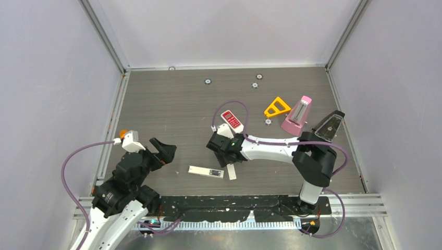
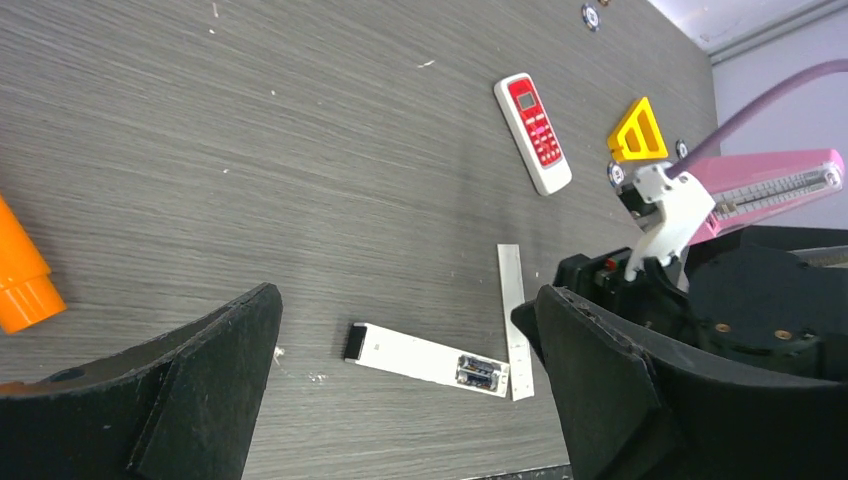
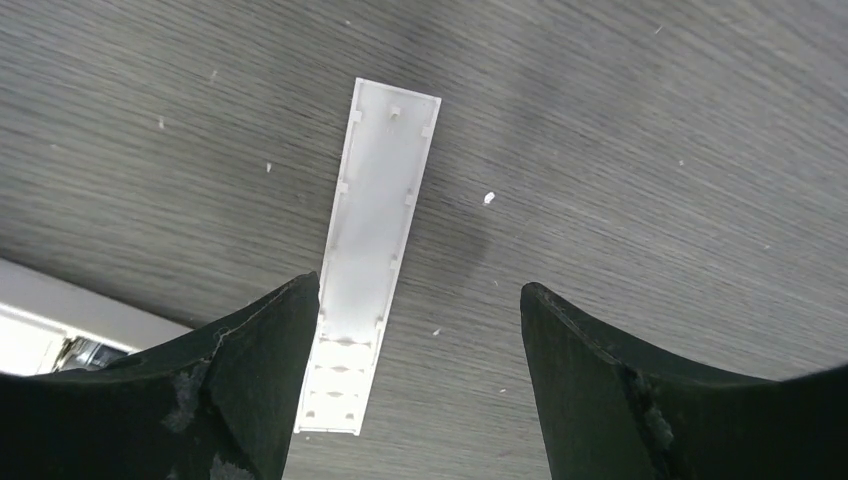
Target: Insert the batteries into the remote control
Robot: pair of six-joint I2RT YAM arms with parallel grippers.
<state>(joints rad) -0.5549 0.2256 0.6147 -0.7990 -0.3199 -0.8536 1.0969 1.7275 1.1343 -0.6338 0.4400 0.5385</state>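
**While both end effectors are gaping, the white remote is lying uncovered**

As the two arms are reaching over the dark wood-grain tabletop [image 1: 172,104], the white remote [image 1: 206,171] is lying flat near the front edge, between them. Its battery compartment [image 2: 478,371] is facing up at the end nearer the right arm. Something dark and shiny is showing inside it, too small to tell whether it is the batteries, so I cannot tell where they are lying.

The left end effector [image 1: 161,151] is hanging wide open and gripping nothing, with the white remote showing between its fingers in the left wrist view. An orange stick [image 2: 20,280] is poking in at the left edge of that view.

The right end effector [image 3: 418,290] is also standing open and empty, hovering over the thin white battery cover [image 3: 375,250]. That cover is lying inner side up, just beside the remote's compartment end.

Farther back, a red-faced remote [image 1: 232,119], a yellow triangle [image 1: 277,107] and a pink metronome [image 1: 297,115] are sitting well apart from the white remote.
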